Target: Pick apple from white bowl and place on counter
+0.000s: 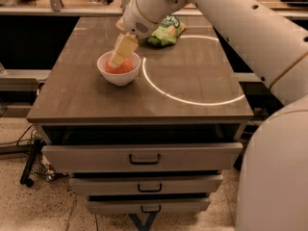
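Reaching into the white bowl (120, 79) from above and behind, the gripper (115, 61) is hanging at the upper left of the apple (124, 67), its pale yellow tip lying over the fruit and the bowl's far rim; whether it is open or closed on the apple cannot be told from this view. The apple is sitting inside the bowl, which is standing on the left half of the counter (91, 102), just outside the bright light ring (192, 101); a green snack bag (166, 32) is lying further back, near the arm (231, 18), and grey drawers (144, 155) are showing below the counter's front edge. The step in hand appears to be the grasp itself, so the task is looking early, with the apple not yet out of the bowl. To do it well, the gripper is probably needing to straddle the apple across its widest part, keeping clear of the bowl's wall so that closing is not dragging or tipping the light bowl; a straight upward lift is likely safest, since a sideways pull is risking catching the rim; the open stretch of counter inside the ring is offering a nearby place to put the apple, away from the bag.
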Robot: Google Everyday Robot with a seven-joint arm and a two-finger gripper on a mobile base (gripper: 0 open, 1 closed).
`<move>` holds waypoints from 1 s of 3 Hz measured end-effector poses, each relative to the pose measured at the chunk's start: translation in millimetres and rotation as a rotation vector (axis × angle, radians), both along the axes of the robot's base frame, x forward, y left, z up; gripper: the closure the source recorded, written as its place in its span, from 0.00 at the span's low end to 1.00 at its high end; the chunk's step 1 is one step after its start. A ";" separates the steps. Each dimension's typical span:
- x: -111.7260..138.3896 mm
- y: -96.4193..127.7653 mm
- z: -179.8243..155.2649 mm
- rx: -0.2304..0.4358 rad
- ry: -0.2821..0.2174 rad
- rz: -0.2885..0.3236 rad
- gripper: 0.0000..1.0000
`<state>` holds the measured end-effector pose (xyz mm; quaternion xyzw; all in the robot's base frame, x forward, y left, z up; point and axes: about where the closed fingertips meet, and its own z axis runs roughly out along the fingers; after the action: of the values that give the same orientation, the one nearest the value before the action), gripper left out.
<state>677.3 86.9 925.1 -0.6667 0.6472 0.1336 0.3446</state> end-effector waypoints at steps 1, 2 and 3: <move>2.9 -1.9 -3.5 -0.007 0.005 -0.008 0.16; 2.1 -5.0 -9.2 -0.021 0.022 -0.015 0.23; -0.1 -5.8 -11.5 -0.027 0.032 -0.015 0.30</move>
<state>677.1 81.1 913.5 -0.6640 0.6594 0.1329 0.3265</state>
